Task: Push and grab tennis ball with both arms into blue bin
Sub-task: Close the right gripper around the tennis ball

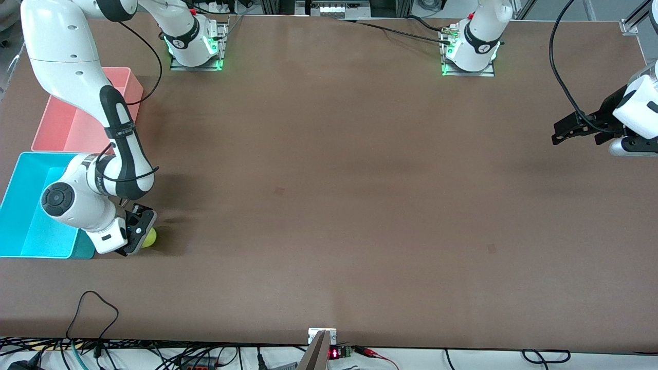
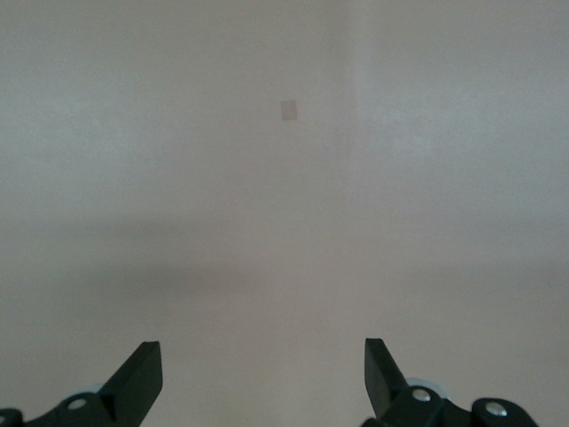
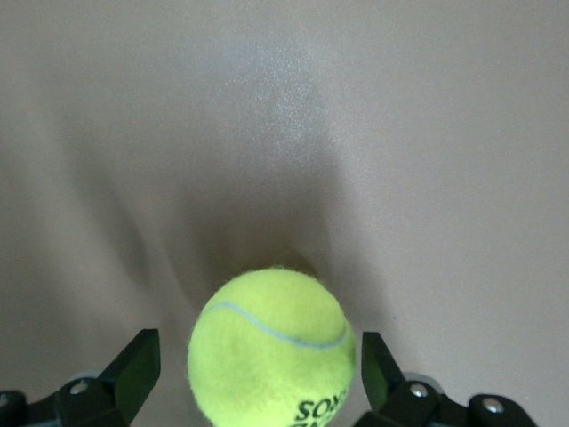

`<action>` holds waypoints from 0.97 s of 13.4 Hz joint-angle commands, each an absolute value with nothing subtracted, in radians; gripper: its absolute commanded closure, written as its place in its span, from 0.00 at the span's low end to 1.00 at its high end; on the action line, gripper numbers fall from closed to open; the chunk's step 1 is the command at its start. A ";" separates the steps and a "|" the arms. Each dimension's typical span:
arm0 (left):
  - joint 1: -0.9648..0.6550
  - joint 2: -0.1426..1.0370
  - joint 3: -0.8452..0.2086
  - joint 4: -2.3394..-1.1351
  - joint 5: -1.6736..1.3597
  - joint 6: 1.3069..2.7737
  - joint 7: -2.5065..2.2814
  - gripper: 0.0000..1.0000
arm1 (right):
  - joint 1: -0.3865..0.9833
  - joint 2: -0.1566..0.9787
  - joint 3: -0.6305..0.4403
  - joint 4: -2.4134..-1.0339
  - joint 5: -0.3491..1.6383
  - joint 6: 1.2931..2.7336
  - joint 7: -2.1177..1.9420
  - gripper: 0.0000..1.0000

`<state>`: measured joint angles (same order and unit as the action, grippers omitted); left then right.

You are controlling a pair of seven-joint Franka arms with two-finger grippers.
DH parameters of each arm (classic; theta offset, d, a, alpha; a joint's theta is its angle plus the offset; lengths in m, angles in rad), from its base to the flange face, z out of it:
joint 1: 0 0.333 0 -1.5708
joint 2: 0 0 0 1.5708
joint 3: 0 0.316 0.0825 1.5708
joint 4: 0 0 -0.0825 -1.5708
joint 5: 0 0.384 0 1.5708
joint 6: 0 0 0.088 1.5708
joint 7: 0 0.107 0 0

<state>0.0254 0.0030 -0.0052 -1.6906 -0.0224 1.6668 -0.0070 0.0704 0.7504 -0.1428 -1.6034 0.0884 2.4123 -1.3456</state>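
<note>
Currently the right gripper (image 3: 252, 374) straddles the tennis ball (image 3: 271, 349) on the counter (image 1: 329, 205), jaws open; uneven closing may squirt it away from the blue bin (image 1: 23, 226). Left gripper (image 2: 263, 378) waits, jaws open.

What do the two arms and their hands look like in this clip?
Both arms are glossy white with black joint bands; the right arm trails a thin black cable, the left arm a thicker one. Bases glow green. The right hand and left hand are black, with two angular fingers.
</note>
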 commanded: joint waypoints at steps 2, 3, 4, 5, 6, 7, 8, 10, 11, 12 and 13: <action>0.032 0.003 -0.009 -1.667 -0.028 1.643 0.015 0.00 | 0.071 0.772 -0.143 -1.578 0.103 2.424 -1.359 0.38; 0.032 0.005 -0.008 -1.667 -0.028 1.644 0.017 0.00 | 0.072 0.772 -0.143 -1.578 0.103 2.424 -1.358 0.55; 0.032 0.005 -0.008 -1.667 -0.028 1.644 0.017 0.00 | 0.072 0.772 -0.143 -1.578 0.103 2.425 -1.356 0.70; 0.031 0.005 -0.008 -1.667 -0.028 1.644 0.017 0.00 | 0.072 0.772 -0.143 -1.578 0.101 2.425 -1.356 0.90; 0.031 0.005 -0.008 -1.667 -0.028 1.644 0.017 0.00 | 0.072 0.772 -0.143 -1.578 0.103 2.425 -1.353 1.00; 0.031 0.005 -0.008 -1.667 -0.028 1.646 0.017 0.00 | 0.074 0.770 -0.143 -1.577 0.103 2.425 -1.350 1.00; 0.032 0.005 -0.008 -1.667 -0.028 1.647 0.017 0.00 | 0.074 0.766 -0.143 -1.578 0.103 2.425 -1.324 1.00; 0.031 0.005 -0.008 -1.667 -0.028 1.647 0.017 0.00 | 0.074 0.736 -0.143 -1.578 0.103 2.419 -1.272 1.00; 0.031 0.005 -0.008 -1.667 -0.026 1.649 0.017 0.00 | 0.071 0.714 -0.143 -1.583 0.101 2.415 -1.269 1.00; 0.031 0.005 -0.008 -1.667 -0.028 1.651 0.015 0.00 | 0.066 0.687 -0.144 -1.594 0.101 2.404 -1.267 1.00; 0.031 0.005 -0.008 -1.667 -0.028 1.651 0.015 0.00 | 0.054 0.643 -0.144 -1.621 0.103 2.378 -1.247 1.00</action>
